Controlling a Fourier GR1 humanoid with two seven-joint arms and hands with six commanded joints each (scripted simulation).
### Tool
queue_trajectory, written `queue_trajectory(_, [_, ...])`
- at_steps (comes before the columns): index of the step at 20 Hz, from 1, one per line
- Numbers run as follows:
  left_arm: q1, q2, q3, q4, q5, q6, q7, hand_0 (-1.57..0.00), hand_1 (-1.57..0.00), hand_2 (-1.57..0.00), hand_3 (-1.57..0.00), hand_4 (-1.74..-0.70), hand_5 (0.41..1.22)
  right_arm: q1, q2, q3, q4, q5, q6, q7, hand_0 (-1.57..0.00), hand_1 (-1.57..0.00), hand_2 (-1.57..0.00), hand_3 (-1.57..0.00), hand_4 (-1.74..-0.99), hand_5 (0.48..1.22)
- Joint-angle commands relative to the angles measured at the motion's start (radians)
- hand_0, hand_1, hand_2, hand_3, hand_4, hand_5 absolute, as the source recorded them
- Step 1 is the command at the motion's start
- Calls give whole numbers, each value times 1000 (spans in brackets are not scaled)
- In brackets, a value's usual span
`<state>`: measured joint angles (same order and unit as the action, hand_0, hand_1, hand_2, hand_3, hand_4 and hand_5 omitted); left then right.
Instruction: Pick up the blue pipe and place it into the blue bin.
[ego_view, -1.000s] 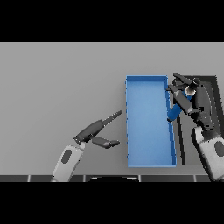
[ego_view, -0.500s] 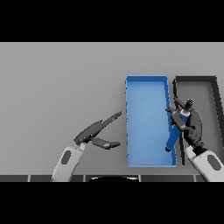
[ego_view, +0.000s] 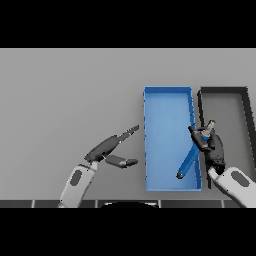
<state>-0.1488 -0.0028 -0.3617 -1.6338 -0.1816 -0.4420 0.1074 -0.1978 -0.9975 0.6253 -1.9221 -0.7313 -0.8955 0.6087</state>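
- Blue pipe (ego_view: 188, 161): a slim, straight rod, judged rigid and light; smooth sides likely make it slippery, so it could swing or slide under a loose pinch. Probably not fragile.
- Position: pipe slants across the blue bin's right wall. Its lower end sits near the bin floor close to the front right corner; its upper end rises past the rim, at the right robot hand (ego_view: 210, 146). Cannot tell whether the lower tip touches the floor.
- Hold point: the grip is at the upper end, not the middle. Judged adequate for lowering, since the long free end hangs down into the bin on its own.
- Right robot hand: fingers curled, closed around the pipe's top end, poised over the bin's right rim between the blue bin and the dark bin (ego_view: 240, 91) beside it. Forearm comes in from the lower right corner.
- Left robot hand (ego_view: 107, 147): over the grey surface (ego_view: 65, 90), well left of the blue bin, fingers straight and spread from the thumb, holding nothing.
- Judgement: placement nearly complete; release remains.
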Motion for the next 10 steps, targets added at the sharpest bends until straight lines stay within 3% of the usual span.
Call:
queue_trajectory(1, [6, 2, -1, 2, 2, -3, -4, 1, 1, 1, 1, -879, 430, -31, -37, 50, 12, -32, 17, -2, -383, -350, -350, -206, -1219, 1137])
queue_trajectory(2, [10, 2, -4, -5, 0, -2, -1, 1, 1, 1, 1, -881, 429, -96, -91, 127, 26, -53, 31, -7, -306, -279, -280, -164, -1175, 1084])
queue_trajectory(5, [17, 0, -7, -12, -1, 1, 0, 1, 1, 1, 1, -886, 428, -195, -134, 261, 49, -96, 62, 1, -156, -143, -143, -84, -1083, 934])
queue_trajectory(10, [18, -13, -18, -10, -17, 14, 10, 1, 1, 1, 1, -885, 428, -336, -161, 444, 99, -162, 64, 1, -51, -46, -46, -27, -1051, 787])
